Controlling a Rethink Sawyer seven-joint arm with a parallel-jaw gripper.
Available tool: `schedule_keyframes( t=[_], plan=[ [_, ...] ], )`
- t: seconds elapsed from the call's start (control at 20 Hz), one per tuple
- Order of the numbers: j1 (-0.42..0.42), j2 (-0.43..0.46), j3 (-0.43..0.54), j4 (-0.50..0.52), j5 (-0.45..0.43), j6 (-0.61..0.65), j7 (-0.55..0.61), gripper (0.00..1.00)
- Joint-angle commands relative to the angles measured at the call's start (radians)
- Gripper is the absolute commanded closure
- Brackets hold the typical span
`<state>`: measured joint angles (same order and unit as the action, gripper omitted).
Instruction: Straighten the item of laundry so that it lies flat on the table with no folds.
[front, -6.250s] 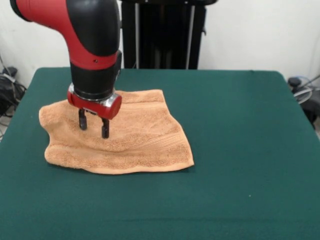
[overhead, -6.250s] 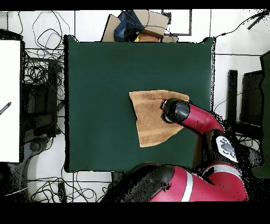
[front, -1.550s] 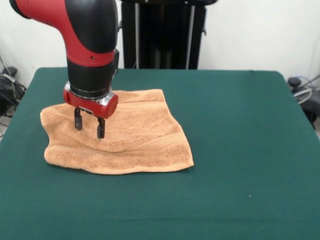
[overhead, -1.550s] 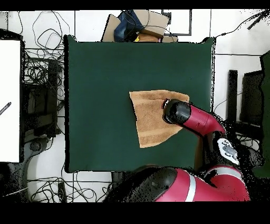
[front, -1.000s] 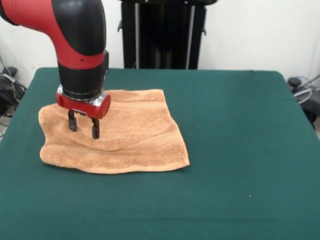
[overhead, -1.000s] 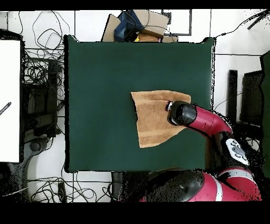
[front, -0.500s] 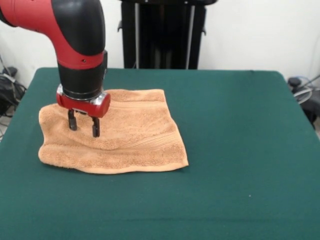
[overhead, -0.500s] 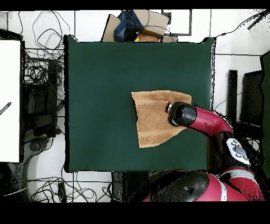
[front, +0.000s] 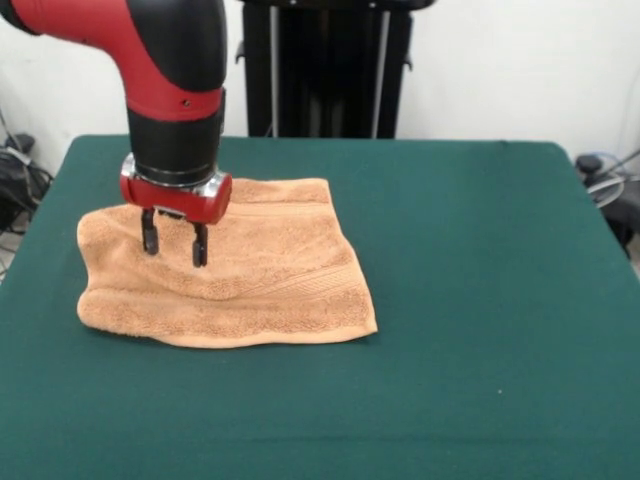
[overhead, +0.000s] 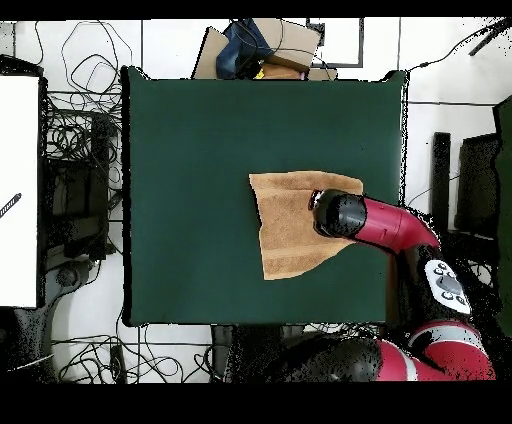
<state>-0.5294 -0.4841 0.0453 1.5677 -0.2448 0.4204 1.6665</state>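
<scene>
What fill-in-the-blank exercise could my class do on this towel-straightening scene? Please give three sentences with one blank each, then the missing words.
1. The orange-tan towel lies on a table covered in dark ____ cloth.
2. The gripper of the red and black arm is over the towel with its two fingers ____.
3. In the front view, the towel sits in the ____ half of the table.

Missing words: green; open; left

No text, label or number can be read anywhere.
</scene>
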Motion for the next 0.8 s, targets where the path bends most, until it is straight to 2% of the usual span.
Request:
schedule_keyframes(
  t=[0.05,0.3,0.55,0.8],
  plan=[
    [0.082,-0.103,0.056,0.082,-0.043,0.11,-0.001,0.0],
    [0.089,-0.128,0.075,0.111,-0.028,0.102,0.006,0.0],
    [0.059,-0.066,0.111,0.052,-0.072,0.104,-0.088,0.0],
    [0.028,-0.056,0.145,0.039,-0.113,0.115,-0.171,0.0]
  ],
)
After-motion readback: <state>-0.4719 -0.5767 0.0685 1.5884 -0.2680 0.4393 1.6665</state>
